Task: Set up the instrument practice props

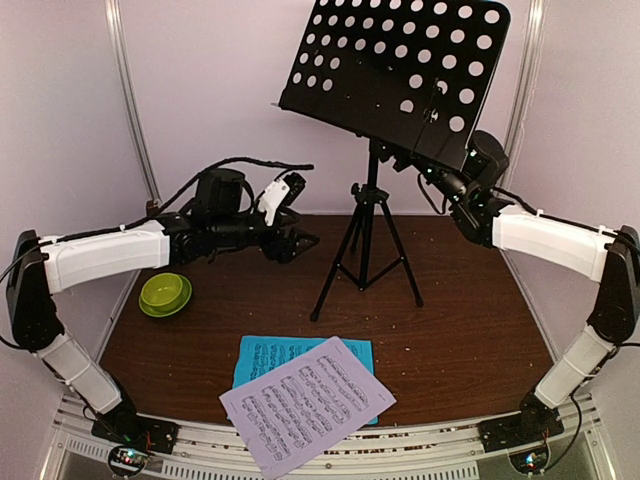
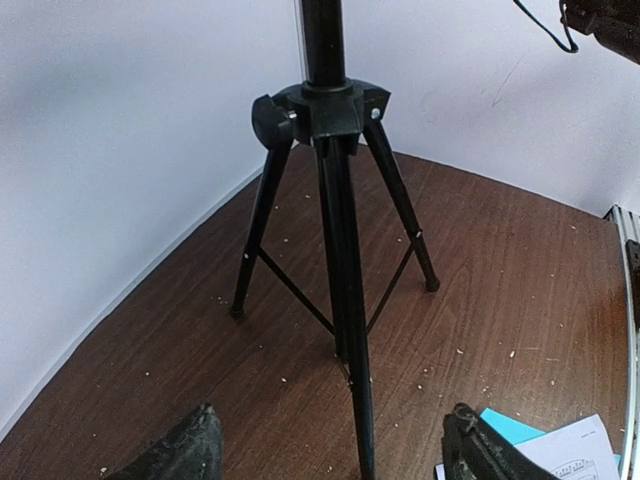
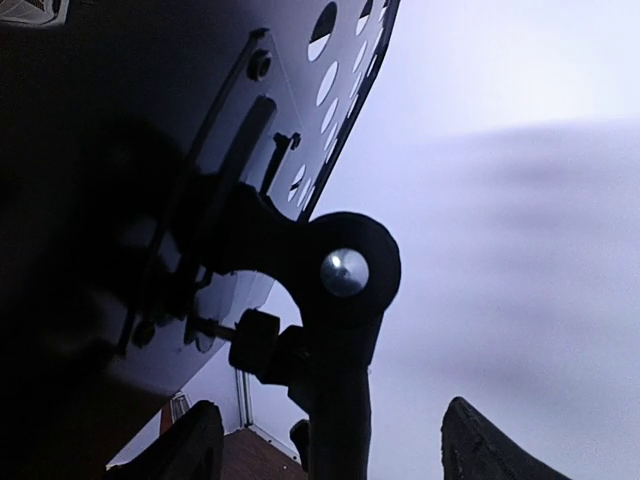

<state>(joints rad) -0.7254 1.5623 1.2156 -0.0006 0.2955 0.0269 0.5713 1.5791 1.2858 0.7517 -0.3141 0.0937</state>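
The black perforated music stand (image 1: 400, 70) stands on its tripod (image 1: 365, 250) at the back middle. My left gripper (image 1: 303, 241) is open, low and left of the tripod. In the left wrist view its fingers (image 2: 190, 450) flank the tripod's near leg (image 2: 350, 330) without touching it. My right gripper (image 1: 440, 180) is open under the desk's right edge. In the right wrist view the tilt joint (image 3: 345, 270) and pole (image 3: 340, 410) sit between its fingers (image 3: 485, 445). A white music sheet (image 1: 305, 400) lies over a cyan sheet (image 1: 260, 355) at the front. The metronome is mostly hidden behind my left arm.
A lime-green bowl (image 1: 165, 293) sits on the brown table (image 1: 470, 330) at the left. White walls close the back and sides. A slotted metal rail (image 1: 420, 440) runs along the near edge, and the white sheet overhangs it.
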